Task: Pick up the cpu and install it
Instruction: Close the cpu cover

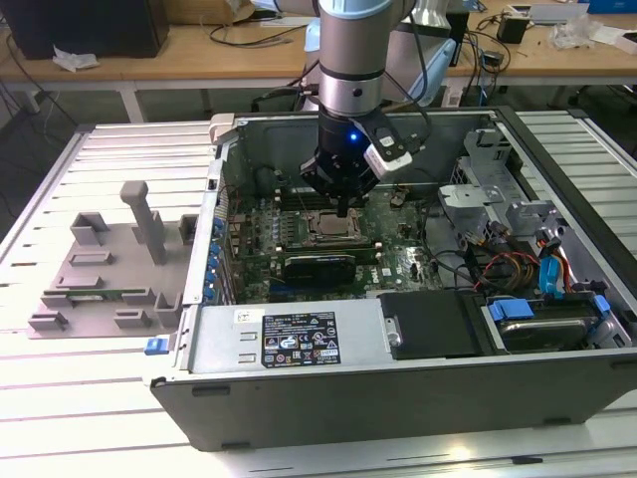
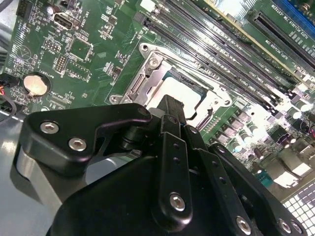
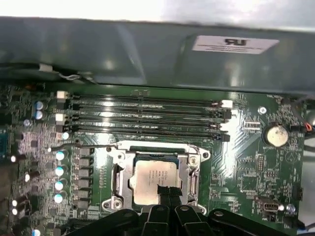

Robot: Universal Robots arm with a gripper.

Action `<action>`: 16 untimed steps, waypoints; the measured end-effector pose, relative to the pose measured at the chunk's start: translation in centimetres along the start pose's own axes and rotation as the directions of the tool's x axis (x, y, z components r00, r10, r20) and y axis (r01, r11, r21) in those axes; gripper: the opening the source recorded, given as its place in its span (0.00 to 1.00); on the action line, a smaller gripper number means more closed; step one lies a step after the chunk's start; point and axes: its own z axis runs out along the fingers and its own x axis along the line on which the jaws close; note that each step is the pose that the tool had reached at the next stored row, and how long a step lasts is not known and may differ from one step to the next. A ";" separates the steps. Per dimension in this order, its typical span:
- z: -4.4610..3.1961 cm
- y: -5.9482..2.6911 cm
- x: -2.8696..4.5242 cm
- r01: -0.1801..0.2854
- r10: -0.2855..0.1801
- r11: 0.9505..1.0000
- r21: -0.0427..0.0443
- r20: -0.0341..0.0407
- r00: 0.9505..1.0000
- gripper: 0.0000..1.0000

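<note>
The cpu (image 3: 147,172), a flat square chip with a silver-grey top, lies flat inside the metal-framed socket (image 3: 115,179) on the green motherboard. My gripper (image 3: 168,191) is right over it with its two black fingers pressed together, tips at the chip's near edge. I see nothing between the fingers. In the second wrist view the gripper (image 2: 170,104) covers part of the cpu (image 2: 189,95) inside the socket (image 2: 142,73). The exterior view has the gripper (image 1: 343,207) low inside the open computer case, just above the socket (image 1: 328,229).
Several memory slots (image 3: 147,118) run beside the socket, with the case wall (image 3: 147,54) beyond them. A coin battery (image 3: 275,133) sits on the board. A drive cage and cables (image 1: 518,229) fill the case toward the exterior view's right. A grey fixture tray (image 1: 109,269) lies outside the case.
</note>
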 end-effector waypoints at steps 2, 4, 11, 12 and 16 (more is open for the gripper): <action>0.00 0.00 0.00 0.000 0.000 1.000 0.000 0.000 1.000 0.11; 0.06 0.00 0.00 0.012 -0.012 1.000 0.000 0.000 1.000 0.11; 0.83 -0.23 0.87 0.056 -0.056 0.998 0.001 0.001 0.998 0.11; 0.94 -0.22 1.01 0.058 -0.058 0.998 0.001 0.001 0.998 0.11; 1.35 -0.14 2.25 0.064 -0.064 0.998 0.001 0.008 0.998 0.11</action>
